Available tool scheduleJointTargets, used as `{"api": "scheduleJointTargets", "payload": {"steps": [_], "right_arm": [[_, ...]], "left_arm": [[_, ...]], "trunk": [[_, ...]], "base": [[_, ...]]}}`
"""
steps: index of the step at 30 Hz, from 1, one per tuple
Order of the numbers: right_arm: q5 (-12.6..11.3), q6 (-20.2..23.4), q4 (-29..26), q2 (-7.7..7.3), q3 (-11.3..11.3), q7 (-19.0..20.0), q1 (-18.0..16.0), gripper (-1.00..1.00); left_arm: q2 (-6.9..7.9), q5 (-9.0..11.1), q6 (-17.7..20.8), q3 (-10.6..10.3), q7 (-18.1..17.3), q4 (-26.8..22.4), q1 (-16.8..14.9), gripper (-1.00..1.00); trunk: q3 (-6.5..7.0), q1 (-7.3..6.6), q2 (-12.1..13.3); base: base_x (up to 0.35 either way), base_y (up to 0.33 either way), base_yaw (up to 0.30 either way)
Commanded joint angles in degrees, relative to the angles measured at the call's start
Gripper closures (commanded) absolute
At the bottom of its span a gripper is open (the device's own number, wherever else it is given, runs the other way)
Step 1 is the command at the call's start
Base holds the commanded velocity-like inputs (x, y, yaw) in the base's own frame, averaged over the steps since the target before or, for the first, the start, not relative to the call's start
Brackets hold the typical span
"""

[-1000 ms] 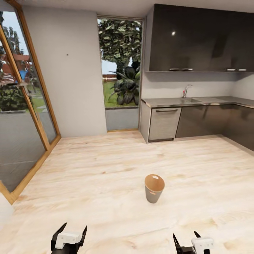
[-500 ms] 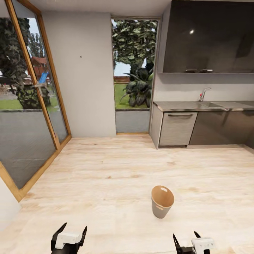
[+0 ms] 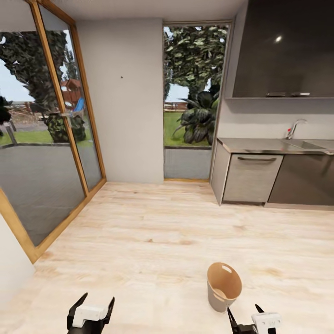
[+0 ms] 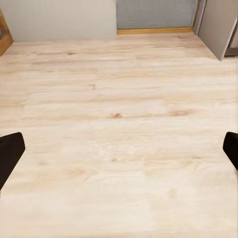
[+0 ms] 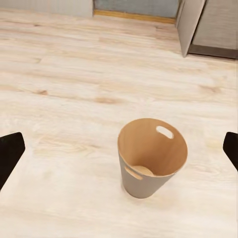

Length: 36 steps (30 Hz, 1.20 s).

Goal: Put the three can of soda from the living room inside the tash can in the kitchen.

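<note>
I am in the kitchen, on its pale wood floor. The tash can is a small tapered bucket, brown inside and grey outside. It stands upright on the floor just ahead of my right gripper, which is open and holds nothing. In the right wrist view the tash can sits between and beyond the dark fingertips, with its inside bare. My left gripper is open too, over bare floor. The cans of soda are out of view.
Grey base cabinets with a steel counter and a tap run along the right, with dark wall cabinets above. A wood-framed glass door lines the left side. A tall window stands in the far wall.
The whole view has swung left and moved forward. The tash can now sits lower and further right in the picture, nearer my right gripper. Both grippers look unchanged.
</note>
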Motion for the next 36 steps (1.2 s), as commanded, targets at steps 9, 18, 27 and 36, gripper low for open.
{"api": "scheduleJointTargets", "payload": {"steps": [9,18,27,36], "right_arm": [[-0.02,0.0,-0.01,-0.03,-0.04,0.13,0.0,-1.0],[-0.26,2.84,-5.19,0.06,-0.2,0.11,0.0,-1.0],[-0.67,37.44,-14.52,-0.1,-0.89,0.52,-7.25,-1.0],[-0.57,67.57,-7.04,-0.81,-1.42,0.7,-33.4,-1.0]], "left_arm": [[0.0,0.03,0.0,0.03,0.0,-0.02,0.0,-1.0],[0.0,0.01,0.0,0.27,0.0,0.0,0.0,-1.0],[0.0,-0.01,0.0,0.36,0.03,0.81,0.0,-1.0],[0.0,0.18,0.0,0.35,-0.07,1.5,-0.01,-1.0]], "trunk": [[0.28,0.0,0.0],[0.3,0.0,0.0],[0.3,0.0,0.0],[0.3,0.0,0.0]], "base": [[0.246,-0.175,0.122],[0.075,-0.043,0.01],[0.005,-0.003,0.001],[0.0,0.0,0.0]]}}
